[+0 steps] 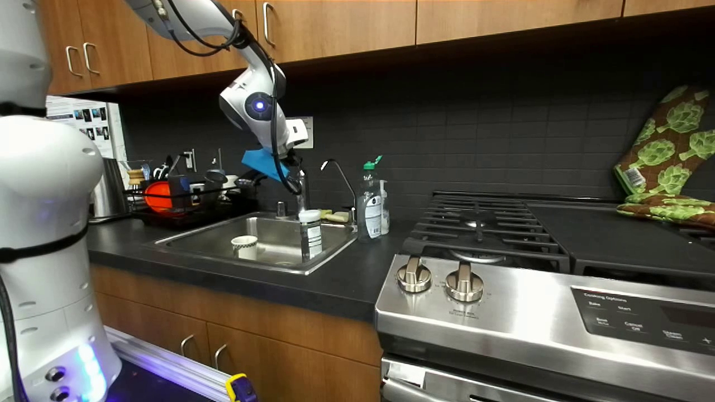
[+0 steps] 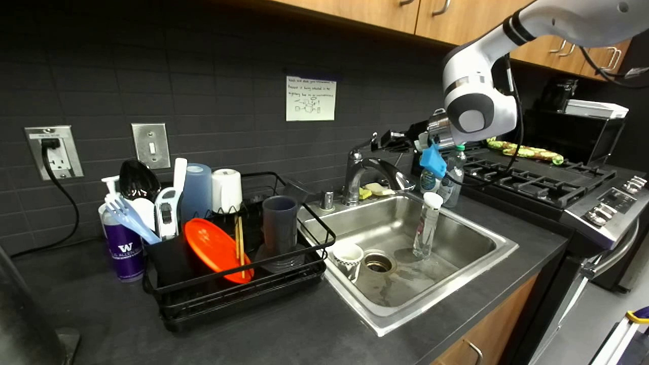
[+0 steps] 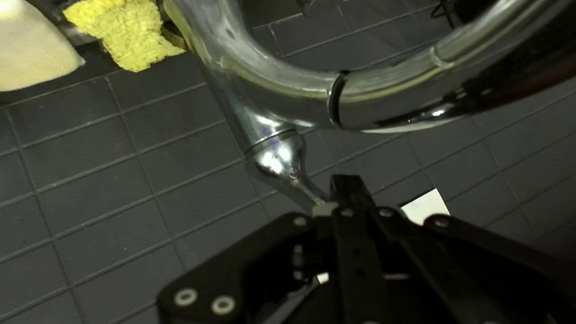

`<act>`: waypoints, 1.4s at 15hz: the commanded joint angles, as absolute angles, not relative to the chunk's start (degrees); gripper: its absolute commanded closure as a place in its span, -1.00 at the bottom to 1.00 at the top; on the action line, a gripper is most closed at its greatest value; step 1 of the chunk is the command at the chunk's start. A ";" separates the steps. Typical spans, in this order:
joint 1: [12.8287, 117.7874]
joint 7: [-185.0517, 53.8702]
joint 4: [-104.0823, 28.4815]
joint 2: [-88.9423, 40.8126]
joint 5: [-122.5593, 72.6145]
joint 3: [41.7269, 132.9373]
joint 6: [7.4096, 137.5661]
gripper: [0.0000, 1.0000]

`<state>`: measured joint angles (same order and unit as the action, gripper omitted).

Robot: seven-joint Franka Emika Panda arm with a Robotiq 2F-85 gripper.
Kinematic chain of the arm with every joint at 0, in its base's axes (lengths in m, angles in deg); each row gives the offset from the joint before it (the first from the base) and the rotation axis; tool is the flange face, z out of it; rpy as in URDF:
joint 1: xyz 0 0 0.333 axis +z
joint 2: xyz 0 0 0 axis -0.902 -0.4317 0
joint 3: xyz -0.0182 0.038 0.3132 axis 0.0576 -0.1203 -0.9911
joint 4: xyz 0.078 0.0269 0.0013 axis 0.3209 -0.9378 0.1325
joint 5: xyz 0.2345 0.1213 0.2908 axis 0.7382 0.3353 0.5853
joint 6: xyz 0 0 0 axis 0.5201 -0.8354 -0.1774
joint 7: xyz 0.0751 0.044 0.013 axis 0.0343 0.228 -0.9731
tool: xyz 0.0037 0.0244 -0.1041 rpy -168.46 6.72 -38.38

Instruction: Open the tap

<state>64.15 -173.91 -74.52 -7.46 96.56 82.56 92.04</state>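
**Wrist view: gripper (image 3: 345, 183) sitting right at the lever (image 3: 308, 189) of the tap (image 3: 270, 90)**

The tap is standing at the back edge of the sink (image 2: 469, 246), and in an exterior view its thick chrome spout is curving out over the sink. The lever is jutting from its top. The fingers (image 3: 353, 243) are looking clenched together, their tips lying just beside the lever's end; whether they are touching it, I cannot tell.

A slim gooseneck tap (image 1: 353, 192) is rising at the sink's back corner, on the side of the stove (image 1: 530, 279). Between the two taps, a yellow sponge (image 3: 128, 36) is lying at the back of the sink.

Inside the sink, a clear bottle (image 2: 427, 223) with a white lid is standing, and a white cup (image 2: 349, 253) is sitting beside the drain (image 2: 377, 262).

Just past the sink, toward the stove, a soap bottle (image 1: 371, 209) with a green cap is standing on the counter (image 1: 346, 285), a pump bottle (image 1: 385, 206) showing partly behind it. On the sink's opposite side, the dish rack (image 2: 243, 303) is holding an orange plate (image 2: 208, 248), chopsticks (image 2: 240, 243) and a dark cup (image 2: 280, 223).

Above the sink, the robot arm (image 1: 254, 106) is hanging, a blue piece (image 2: 433, 159) sticking out near its wrist.
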 commanded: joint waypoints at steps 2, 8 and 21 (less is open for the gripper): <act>64.21 -177.31 -72.18 -6.84 100.22 82.46 95.02 1.00; 64.49 -180.80 -71.47 -6.63 102.36 82.46 96.09 1.00; 64.73 -186.73 -70.41 -5.80 105.77 82.36 96.57 1.00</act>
